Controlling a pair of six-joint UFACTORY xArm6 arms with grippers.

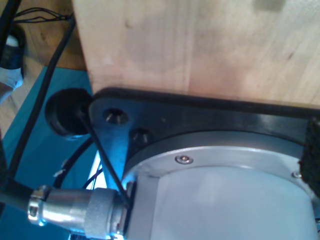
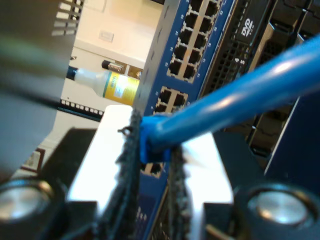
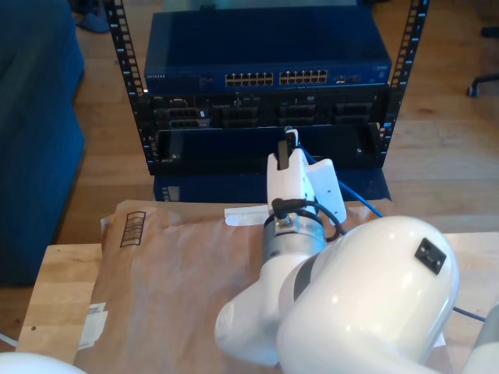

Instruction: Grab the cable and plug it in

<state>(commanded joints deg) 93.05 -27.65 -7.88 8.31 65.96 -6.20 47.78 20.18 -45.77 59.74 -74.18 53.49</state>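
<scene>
The bright blue cable (image 2: pixel 235 100) runs diagonally across the second wrist view. Its plug end (image 2: pixel 149 137) is pinched between the dark textured pads (image 2: pixel 129 165) of my second gripper (image 2: pixel 152 152), which is shut on it. The plug is still short of the port rows of the blue network switch (image 2: pixel 200 30). In the exterior view my second gripper (image 3: pixel 290 142) reaches toward the rack below the switch (image 3: pixel 265 47), and the cable (image 3: pixel 355 195) trails off behind it. One dark finger pad (image 1: pixel 312 155) of my first gripper shows.
The first wrist view looks down on an arm base (image 1: pixel 225 200), its black mounting plate (image 1: pixel 200 110), a metal connector (image 1: pixel 75 210) and the wooden table (image 1: pixel 200 45). Brown paper (image 3: pixel 171 265) covers the table. A glue bottle (image 2: pixel 112 85) lies beyond the switch. Blue furniture (image 3: pixel 31 117) stands at the exterior view's left.
</scene>
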